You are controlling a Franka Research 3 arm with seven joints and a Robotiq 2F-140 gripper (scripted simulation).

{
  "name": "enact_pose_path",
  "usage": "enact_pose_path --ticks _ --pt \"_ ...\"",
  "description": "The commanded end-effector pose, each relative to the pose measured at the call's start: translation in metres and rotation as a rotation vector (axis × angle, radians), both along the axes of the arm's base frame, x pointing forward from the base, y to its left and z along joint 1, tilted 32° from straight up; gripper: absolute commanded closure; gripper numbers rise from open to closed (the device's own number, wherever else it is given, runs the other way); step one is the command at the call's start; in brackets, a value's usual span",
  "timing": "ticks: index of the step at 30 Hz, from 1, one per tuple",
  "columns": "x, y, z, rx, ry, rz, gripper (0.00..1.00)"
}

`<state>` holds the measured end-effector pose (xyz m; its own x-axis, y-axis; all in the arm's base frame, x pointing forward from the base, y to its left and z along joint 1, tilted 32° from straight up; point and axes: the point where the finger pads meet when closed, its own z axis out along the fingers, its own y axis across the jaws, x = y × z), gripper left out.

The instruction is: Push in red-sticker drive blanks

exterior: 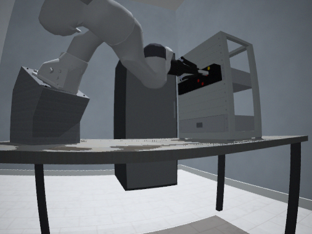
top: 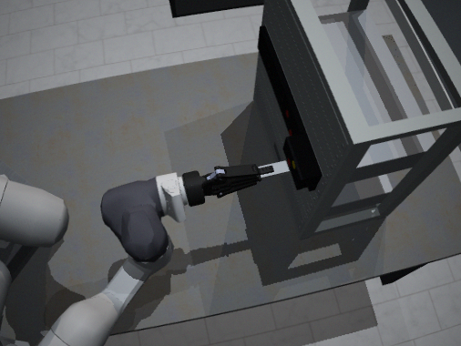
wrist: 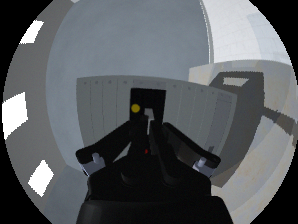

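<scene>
From here I see blue-grey walls (exterior: 271,37) meeting in a corner, pale tiled flooring (exterior: 77,197), a tall dark cabinet (exterior: 151,114) behind the dark-legged bench (top: 91,118) (exterior: 123,156), and dim, shadowy light.

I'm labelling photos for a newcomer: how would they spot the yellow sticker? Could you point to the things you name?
Find the tall grey rack (top: 360,132) (exterior: 225,92) on the table. Across its front runs a black chassis (top: 273,73) (exterior: 188,88). The yellow sticker (top: 293,165) (exterior: 208,68) (wrist: 135,108) is the round dot there that isn't red.
</scene>
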<state>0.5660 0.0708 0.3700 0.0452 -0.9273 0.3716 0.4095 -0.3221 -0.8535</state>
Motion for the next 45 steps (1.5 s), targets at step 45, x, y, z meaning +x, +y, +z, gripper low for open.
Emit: enact_pose_path --ticks 45 --pt "0.027 0.003 0.010 -0.005 -0.001 -0.005 1.00"
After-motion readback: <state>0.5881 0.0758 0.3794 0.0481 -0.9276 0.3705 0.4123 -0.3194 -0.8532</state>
